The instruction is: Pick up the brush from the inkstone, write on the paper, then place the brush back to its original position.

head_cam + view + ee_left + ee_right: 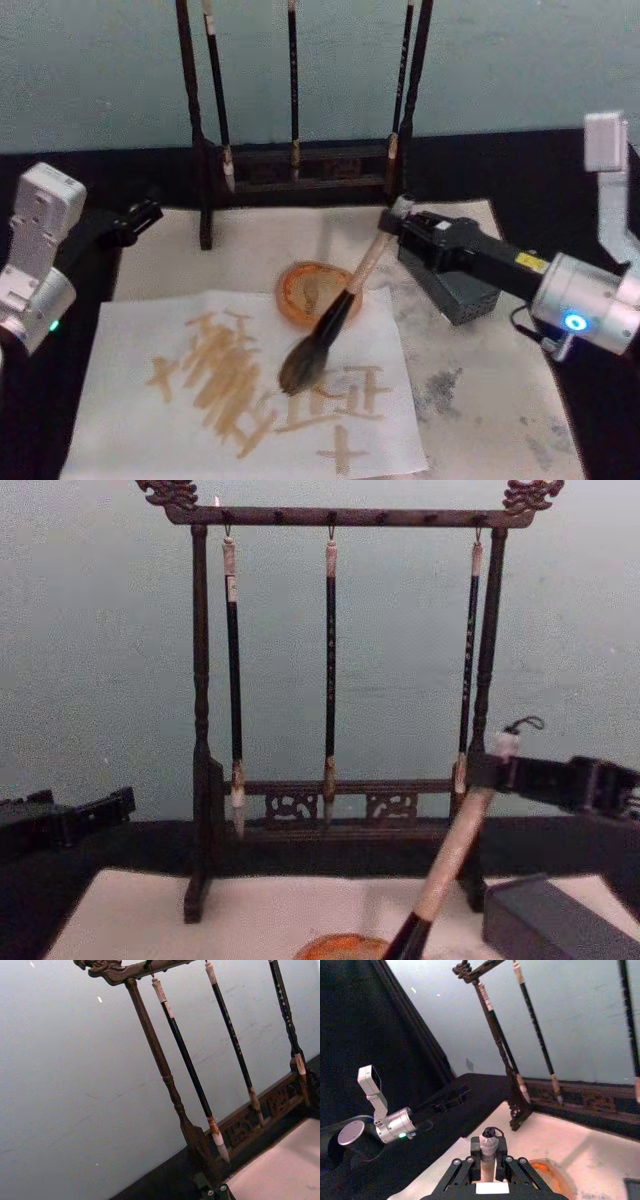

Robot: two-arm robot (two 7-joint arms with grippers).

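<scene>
The brush (338,312) is clamped at its pale handle by the right pincer (393,222), centre-right, and tilted, its bristles seemingly touching the paper (130,420) at lower centre. The left pincer (140,214) is parked at left, its jaws open.

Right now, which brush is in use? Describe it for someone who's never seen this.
In front of the wooden rack lies the off-white paper with tan strokes. Slanting over it, clamped in the right gripper, is the brush. Unlike the three slim brushes hanging on the rack, it is thick, with a bushy dark head and pale handle.
</scene>
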